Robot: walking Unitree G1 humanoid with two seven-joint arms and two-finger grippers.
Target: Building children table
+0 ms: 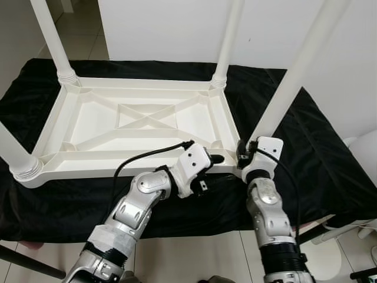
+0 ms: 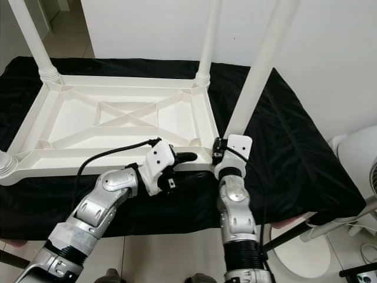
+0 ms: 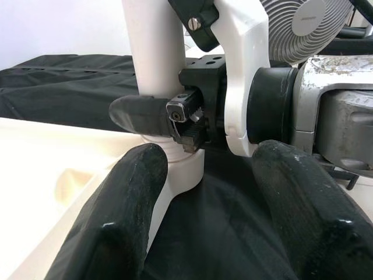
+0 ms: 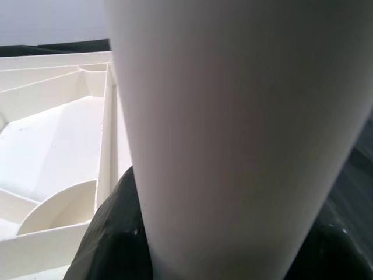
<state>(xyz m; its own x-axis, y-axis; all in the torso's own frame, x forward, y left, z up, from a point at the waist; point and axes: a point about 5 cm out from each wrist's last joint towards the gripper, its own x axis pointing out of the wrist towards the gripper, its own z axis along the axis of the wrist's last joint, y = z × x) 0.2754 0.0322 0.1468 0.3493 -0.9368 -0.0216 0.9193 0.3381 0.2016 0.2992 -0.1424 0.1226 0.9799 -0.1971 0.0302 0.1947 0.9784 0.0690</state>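
Note:
The white children's table top (image 1: pixel 118 158) lies upside down on a black cloth (image 1: pixel 306 153). Legs stand in three of its corners: far left (image 1: pixel 53 41), far right (image 1: pixel 227 44) and near left (image 1: pixel 15 154). A fourth white leg (image 1: pixel 294 76) leans up from the near right corner, and my right gripper (image 1: pixel 242 154) is shut on it close to its base. The right wrist view has that leg (image 4: pixel 233 134) pressed between the black fingers (image 4: pixel 111 233). My left gripper (image 1: pixel 212 165) is open beside the table's front edge, pointing at the leg's base (image 3: pixel 154 52) with nothing in it.
The cloth-covered surface ends just in front of my arms, with tiled floor (image 1: pixel 194 253) below. A white fan (image 2: pixel 359 159) stands to the right, with stand legs (image 1: pixel 341 230) near it. A white wall (image 1: pixel 177 29) rises close behind the table.

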